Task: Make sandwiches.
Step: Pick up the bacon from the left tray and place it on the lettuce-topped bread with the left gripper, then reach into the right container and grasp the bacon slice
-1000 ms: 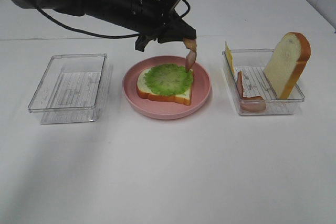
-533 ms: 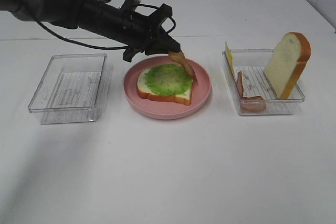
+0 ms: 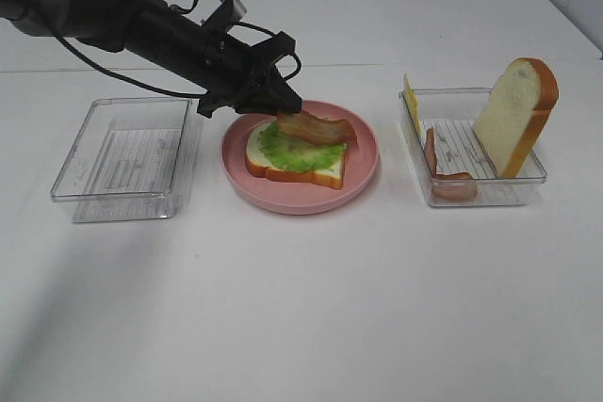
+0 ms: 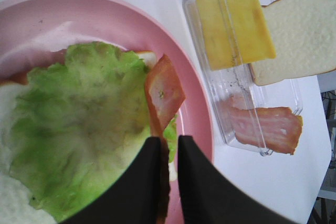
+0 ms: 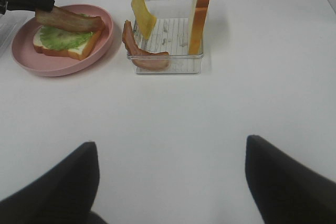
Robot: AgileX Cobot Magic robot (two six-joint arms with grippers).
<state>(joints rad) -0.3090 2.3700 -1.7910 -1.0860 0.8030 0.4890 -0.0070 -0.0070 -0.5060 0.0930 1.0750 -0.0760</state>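
Left gripper (image 4: 168, 142) jaws slightly parted astride bacon strip (image 4: 164, 90), grip uncertain, gap visible only in wrist view; lettuce (image 4: 79, 124) beneath; right gripper (image 5: 170, 142) wide, empty.

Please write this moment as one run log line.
left gripper: bacon strip between jaws, lying across lettuce | right gripper: open, empty
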